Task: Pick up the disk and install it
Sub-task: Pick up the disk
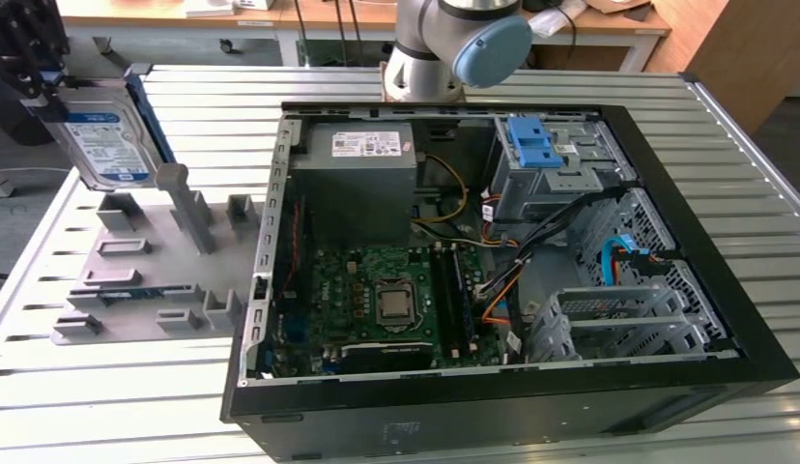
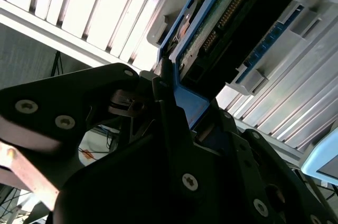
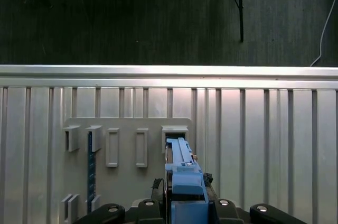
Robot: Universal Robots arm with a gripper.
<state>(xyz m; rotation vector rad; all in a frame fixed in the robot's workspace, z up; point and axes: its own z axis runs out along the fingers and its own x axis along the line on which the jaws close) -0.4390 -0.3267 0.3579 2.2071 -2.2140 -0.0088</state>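
Note:
The disk (image 1: 110, 145) is a silver hard drive with a white-and-blue label in a blue carrier bracket. It stands on edge, slightly tilted, at the exterior view's far left, over the grey fixture plate (image 1: 142, 280). My black gripper (image 1: 45, 92) is shut on its upper end. In the first wrist view the blue carrier edge (image 3: 182, 174) runs from my gripper (image 3: 185, 208) to a slot in the fixture plate (image 3: 127, 150). I cannot tell whether the disk still touches that slot. The second wrist view shows the disk's circuit-board side (image 2: 222, 23) and my gripper (image 2: 174, 108) clamped on the blue bracket.
An open black computer case (image 1: 709, 319) lies on the slatted metal table (image 1: 117, 406). It holds a grey power-supply box (image 1: 361, 179), a motherboard (image 1: 387, 300) and a metal drive cage with a blue latch (image 1: 535, 145). The arm's base (image 1: 445, 48) stands behind the case.

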